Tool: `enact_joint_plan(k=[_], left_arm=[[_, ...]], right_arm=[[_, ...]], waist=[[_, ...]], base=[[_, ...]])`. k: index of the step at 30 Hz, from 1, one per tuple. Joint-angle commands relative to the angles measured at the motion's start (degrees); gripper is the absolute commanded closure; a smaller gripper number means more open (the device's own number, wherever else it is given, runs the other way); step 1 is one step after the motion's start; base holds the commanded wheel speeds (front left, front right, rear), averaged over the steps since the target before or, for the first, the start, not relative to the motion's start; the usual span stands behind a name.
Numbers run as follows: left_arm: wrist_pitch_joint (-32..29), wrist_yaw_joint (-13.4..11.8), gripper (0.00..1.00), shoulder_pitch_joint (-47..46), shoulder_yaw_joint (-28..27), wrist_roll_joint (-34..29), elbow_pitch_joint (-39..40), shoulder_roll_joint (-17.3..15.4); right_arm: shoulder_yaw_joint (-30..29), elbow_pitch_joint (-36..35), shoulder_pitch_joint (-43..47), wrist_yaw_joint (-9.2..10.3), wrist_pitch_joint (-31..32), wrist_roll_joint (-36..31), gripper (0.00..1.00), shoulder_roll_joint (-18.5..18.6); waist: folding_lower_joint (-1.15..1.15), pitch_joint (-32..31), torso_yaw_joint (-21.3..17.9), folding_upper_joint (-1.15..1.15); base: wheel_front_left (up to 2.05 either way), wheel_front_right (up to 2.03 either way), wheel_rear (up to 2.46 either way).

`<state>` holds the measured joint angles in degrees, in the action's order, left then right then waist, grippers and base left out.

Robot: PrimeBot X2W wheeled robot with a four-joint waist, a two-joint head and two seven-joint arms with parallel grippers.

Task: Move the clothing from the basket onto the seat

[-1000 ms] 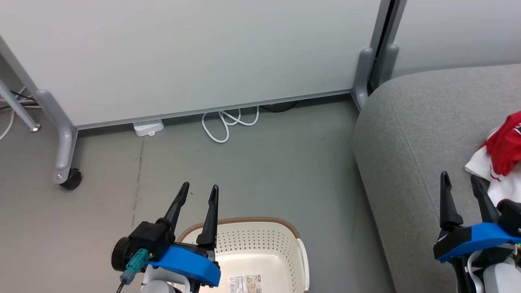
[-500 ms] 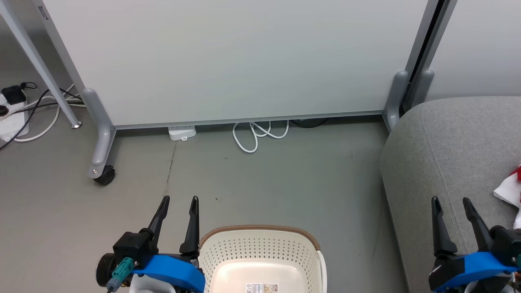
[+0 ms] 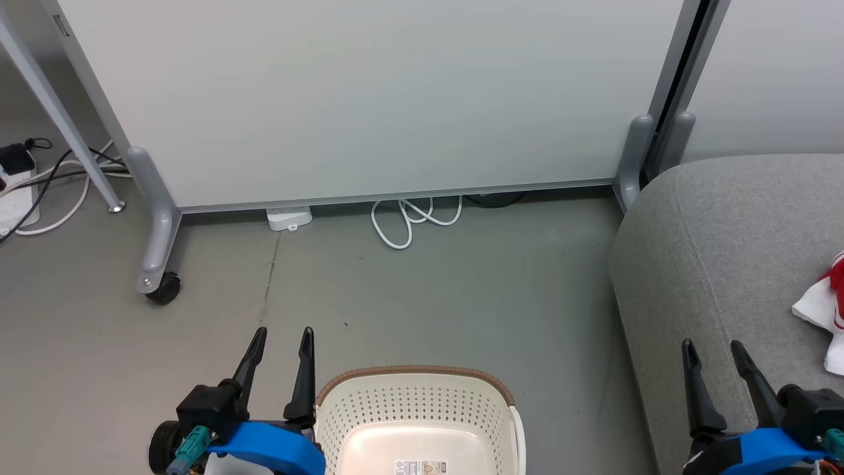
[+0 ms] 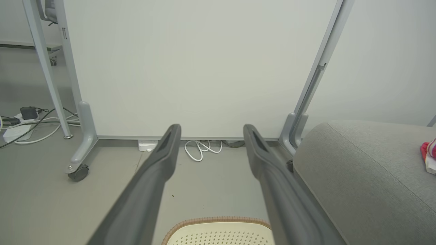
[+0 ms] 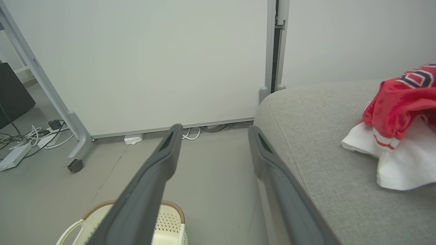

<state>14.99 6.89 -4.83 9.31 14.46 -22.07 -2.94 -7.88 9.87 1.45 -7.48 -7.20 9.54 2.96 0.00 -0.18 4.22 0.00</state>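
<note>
Bottom centre, our basket (image 3: 415,371) bears an unreadable sticker (image 3: 422,467); clothing (image 3: 817,309) lies on the seat (image 3: 712,251); both jaws gape, gripping nothing.

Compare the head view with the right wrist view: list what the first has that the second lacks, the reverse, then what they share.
Head view, not right wrist view: the left gripper, open beside the basket, and the label on the basket's floor. Right wrist view, not head view: dark lettering on the red clothing and a black panel at far left. Both: the right gripper, open and empty, the basket, the grey seat with the clothing on it, and a black caster.
</note>
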Motion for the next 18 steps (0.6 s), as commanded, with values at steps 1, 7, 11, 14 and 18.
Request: enact_joint_plan(k=[1,7,11,14,18], left_arm=[[0.28,0.24,0.00,0.23,-0.19,-0.27,-0.02,0.06],[0.28,0.30,0.00,0.27,-0.33,-0.06,0.11,0.06],[0.28,0.39,0.00,0.41,-0.39,0.02,-0.17,0.06],[0.28,0.44,0.00,0.48,-0.35,0.28,-0.42,0.06],[0.00,0.21,1.00,0.07,-0.03,0.76,-0.67,0.01]], right_arm=[[-0.05,-0.28,1.13,-0.03,-0.08,-0.73,0.00,-0.11],[-0.30,-0.45,1.45,-0.03,0.03,-1.26,0.00,-0.12],[-0.23,-0.49,1.48,-0.03,0.02,-0.93,0.00,-0.12],[-0.10,-0.43,1.46,-0.03,0.08,-0.85,0.00,-0.12],[-0.03,-0.13,0.99,0.00,0.05,-0.82,1.00,0.00]], waist=[[0.00,0.06,-0.07,0.00],[0.00,0.25,-0.28,0.00],[0.00,0.27,-0.44,0.00],[0.00,0.16,-0.46,0.00],[0.00,0.08,-0.46,0.00]], base=[[0.00,0.00,0.00],[0.00,0.00,0.00],[0.00,0.00,0.00],[0.00,0.00,0.00],[0.00,0.00,0.00]])
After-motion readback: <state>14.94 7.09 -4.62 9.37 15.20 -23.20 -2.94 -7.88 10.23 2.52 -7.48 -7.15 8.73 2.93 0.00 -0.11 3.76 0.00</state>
